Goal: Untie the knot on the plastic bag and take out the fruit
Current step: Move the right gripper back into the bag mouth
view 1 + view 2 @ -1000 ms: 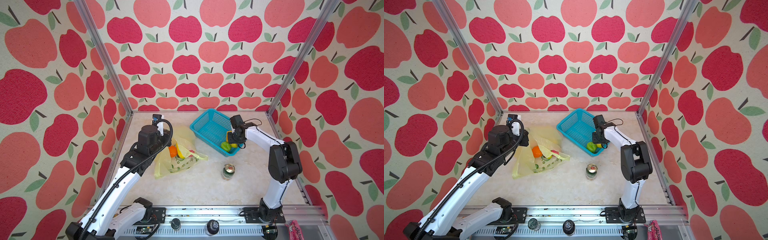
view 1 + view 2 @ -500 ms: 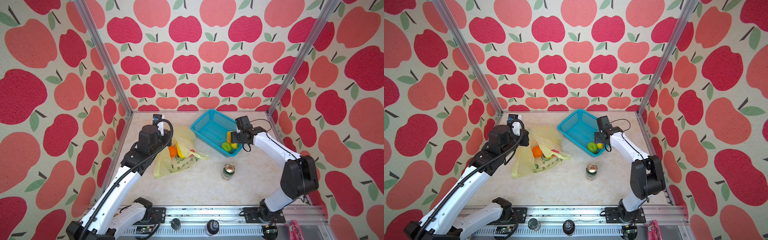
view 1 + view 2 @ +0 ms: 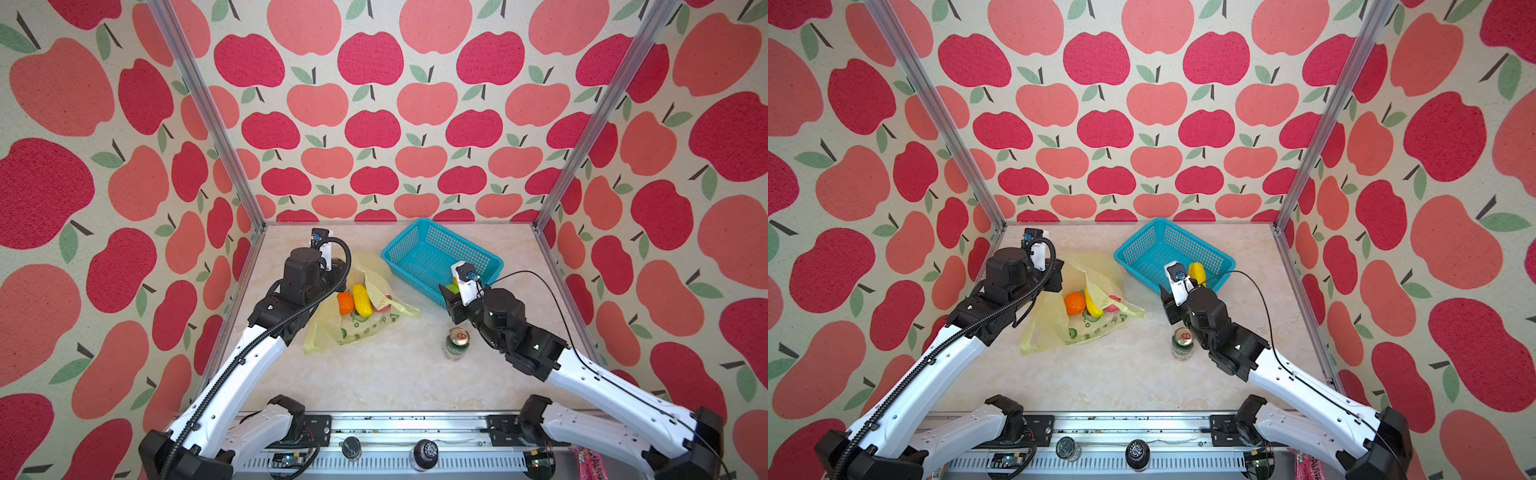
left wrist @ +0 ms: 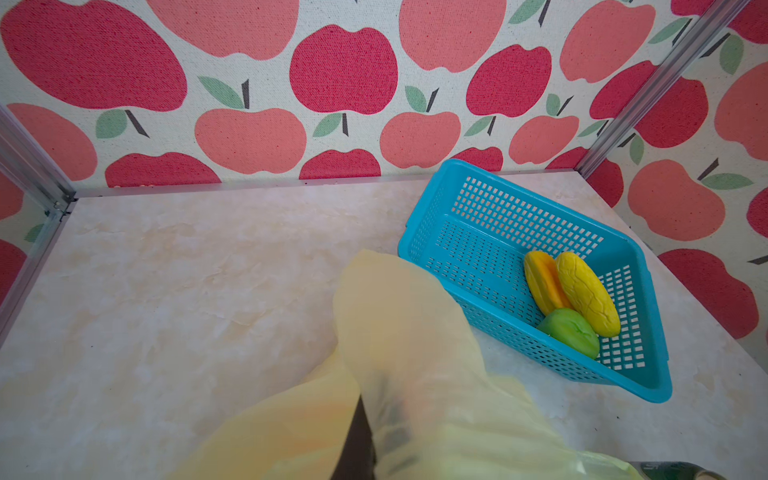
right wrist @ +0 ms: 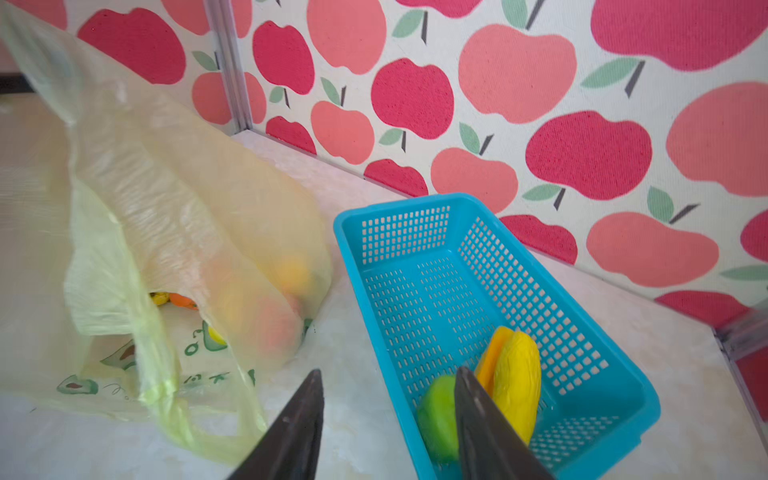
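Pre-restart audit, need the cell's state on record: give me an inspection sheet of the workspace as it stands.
Surface: pale marbled tabletop, no stains seen.
Job's things: plastic bag open-mouthed, no knot seen; orange fruit, yellow fruit, pink fruit inside; green fruit, lumpy yellow fruit, orange-yellow slice in teal basket.
Clutter: green can upright, apart from the basket.
Grippers: left pincer shut on the bag's edge, holding it raised; right pincer open, empty, by the basket's near corner.
Cables: black cable loops free off right wrist; ribbed conduit along left arm.
Surroundings: apple-print walls, aluminium posts.
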